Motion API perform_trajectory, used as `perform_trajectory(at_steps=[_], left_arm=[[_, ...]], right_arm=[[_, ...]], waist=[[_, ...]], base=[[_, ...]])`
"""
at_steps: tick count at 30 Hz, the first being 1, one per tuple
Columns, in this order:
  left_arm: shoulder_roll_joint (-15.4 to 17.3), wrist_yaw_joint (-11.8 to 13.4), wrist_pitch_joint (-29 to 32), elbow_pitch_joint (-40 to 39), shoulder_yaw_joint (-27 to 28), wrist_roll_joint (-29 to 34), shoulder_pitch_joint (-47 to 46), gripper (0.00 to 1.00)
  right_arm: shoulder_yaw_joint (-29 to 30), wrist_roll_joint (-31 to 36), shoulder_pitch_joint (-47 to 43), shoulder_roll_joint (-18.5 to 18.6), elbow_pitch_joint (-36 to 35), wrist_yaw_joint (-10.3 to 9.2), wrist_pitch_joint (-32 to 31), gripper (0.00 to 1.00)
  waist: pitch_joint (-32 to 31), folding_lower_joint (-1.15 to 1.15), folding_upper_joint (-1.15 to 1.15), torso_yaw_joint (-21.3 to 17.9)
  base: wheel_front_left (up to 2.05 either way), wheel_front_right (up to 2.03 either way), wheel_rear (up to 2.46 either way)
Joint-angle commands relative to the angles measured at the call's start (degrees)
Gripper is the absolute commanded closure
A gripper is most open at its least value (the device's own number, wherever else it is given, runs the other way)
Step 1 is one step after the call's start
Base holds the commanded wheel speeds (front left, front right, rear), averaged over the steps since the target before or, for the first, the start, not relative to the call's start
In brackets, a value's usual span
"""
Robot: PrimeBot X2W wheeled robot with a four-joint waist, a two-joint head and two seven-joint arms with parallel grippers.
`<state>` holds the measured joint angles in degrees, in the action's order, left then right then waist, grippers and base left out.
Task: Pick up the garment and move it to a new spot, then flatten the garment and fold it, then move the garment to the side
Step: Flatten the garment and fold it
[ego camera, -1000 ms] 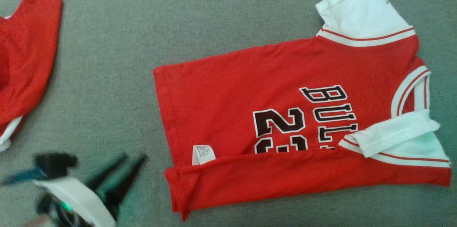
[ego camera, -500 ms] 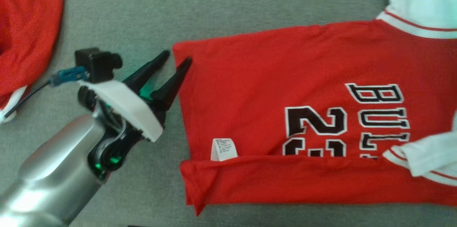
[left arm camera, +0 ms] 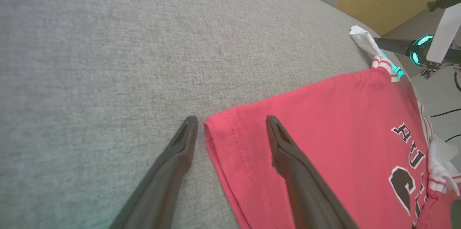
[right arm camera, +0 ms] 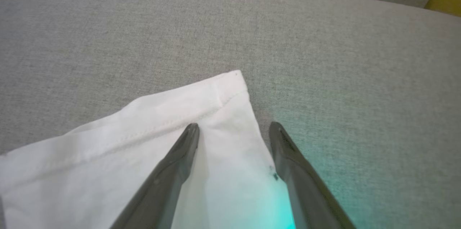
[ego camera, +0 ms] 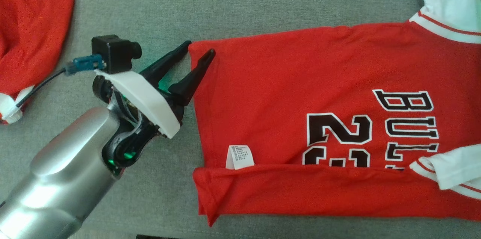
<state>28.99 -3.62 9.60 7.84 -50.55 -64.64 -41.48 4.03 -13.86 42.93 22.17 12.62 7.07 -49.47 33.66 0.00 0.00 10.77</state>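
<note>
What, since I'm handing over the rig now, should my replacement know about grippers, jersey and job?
Left gripper: open, fingers straddling the far hem corner of the red jersey, nothing gripped.
Right gripper: open, fingers over a corner of the white sleeve, nothing gripped.
Jersey lies flat on the grey cushion; its near long edge is folded over the number. A second red garment lies to the left.
Left to do: probably grip both corners, finish the fold, move it aside.

Left gripper (left arm camera: 231,121) down at the grey surface (left arm camera: 90,59), jaws wide apart, straddling the hem corner of the red garment (left arm camera: 324,131): one finger (left arm camera: 173,164) outside on the grey, the other (left arm camera: 291,164) over the red cloth. Cloth not gripped.
</note>
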Motion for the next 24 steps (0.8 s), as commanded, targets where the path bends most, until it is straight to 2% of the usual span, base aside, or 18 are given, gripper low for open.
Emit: perform_trajectory(at_steps=[1, 6, 7, 8, 9, 15, 20, 24], left_arm=[[1.19, -0.38, 1.71, 0.20, -0.58, -0.16, 0.75, 0.00], [1.35, -1.34, 3.28, -0.79, -1.52, -0.89, 0.61, 0.00], [1.41, -1.59, 3.63, -0.94, -1.93, -0.69, 0.42, 0.00], [1.30, -1.80, 3.63, -0.95, -2.11, -0.57, 0.21, 0.38], [1.09, -2.00, 3.30, -0.88, -2.11, -0.45, -0.07, 1.00], [1.32, -2.85, -1.05, 0.71, 0.46, 0.21, -2.51, 1.00], [3.15, -3.09, -3.43, 1.38, 3.00, -0.32, -3.52, 1.00], [4.37, -3.19, -5.64, -0.07, 4.18, -0.66, -2.33, 1.00]], right_arm=[[-1.50, -0.95, -0.90, -0.58, -1.14, 0.42, -0.96, 0.00], [-3.22, -3.19, -0.47, -1.03, -1.26, 0.42, -1.19, 0.00], [-3.66, -3.53, -0.45, -1.11, -1.22, 0.42, -1.27, 0.37], [-4.16, -3.95, -0.39, -1.09, -1.25, 0.42, -0.85, 1.00], [-4.18, -4.17, -0.18, -1.05, -1.29, 0.42, 0.35, 1.00], [-1.48, -3.24, 3.38, -2.54, 0.16, 0.42, 10.47, 1.00], [-0.27, -4.01, 4.27, -2.73, 1.71, 0.42, 12.26, 1.00], [-0.47, -6.10, 0.94, -1.96, -0.54, 0.42, 13.67, 1.00]], waist=[[-0.18, 0.00, 0.00, -0.18], [-0.07, 0.00, 0.00, -0.55], [-0.08, 0.00, 0.00, -0.61], [-0.16, 0.00, 0.00, -0.65], [-0.28, 0.00, 0.00, -0.70], [-2.22, 0.00, 0.00, -1.68], [-4.95, 0.00, 0.00, -3.41], [-7.16, 0.00, 0.00, -4.92]], base=[[0.00, 0.00, 0.00], [0.00, 0.00, 0.00], [0.00, 0.00, 0.00], [0.00, 0.00, 0.00], [0.00, 0.00, 0.00], [0.00, 0.00, 0.00], [0.00, 0.00, 0.00], [0.00, 0.00, 0.00]])
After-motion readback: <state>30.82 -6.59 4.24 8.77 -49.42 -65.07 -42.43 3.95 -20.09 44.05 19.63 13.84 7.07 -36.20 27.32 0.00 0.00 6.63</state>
